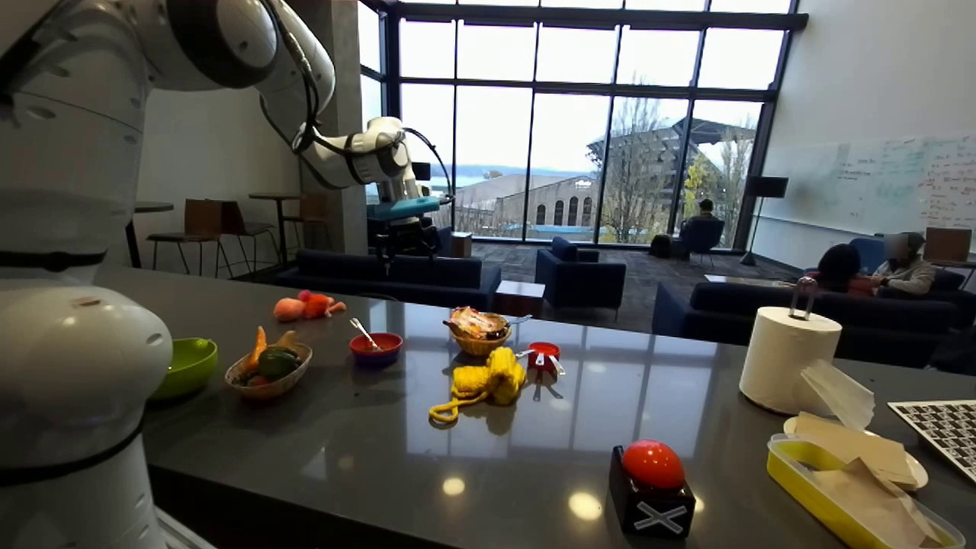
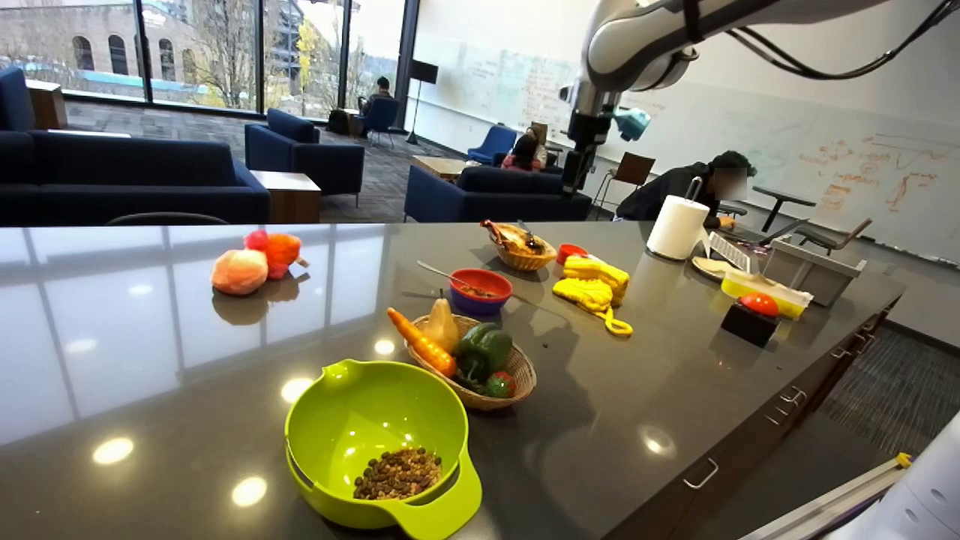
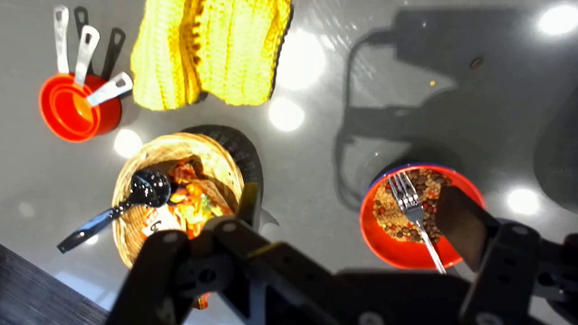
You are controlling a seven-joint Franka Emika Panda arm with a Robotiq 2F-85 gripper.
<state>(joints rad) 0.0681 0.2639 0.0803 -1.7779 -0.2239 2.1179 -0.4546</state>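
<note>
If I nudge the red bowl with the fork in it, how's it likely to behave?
The red bowl may slide easily, since the counter looks glossy. The fork could swing or slip out, as its handle sticks out past the rim. The loose, seed-like mix inside would probably shift, and might spill if the bowl tips.

In the wrist view, the gripper (image 3: 352, 214) hides parts of the wicker basket (image 3: 151, 155) and red-and-purple bowl (image 3: 392, 253); the view's edge cuts off the yellow knitted piece (image 3: 239, 49). In an exterior view, the robot arm (image 1: 76, 351) covers the green bowl's (image 1: 191, 372) left side, and the far whiteboard's (image 1: 869, 202) writing (image 1: 953, 175) is illegible.
</note>
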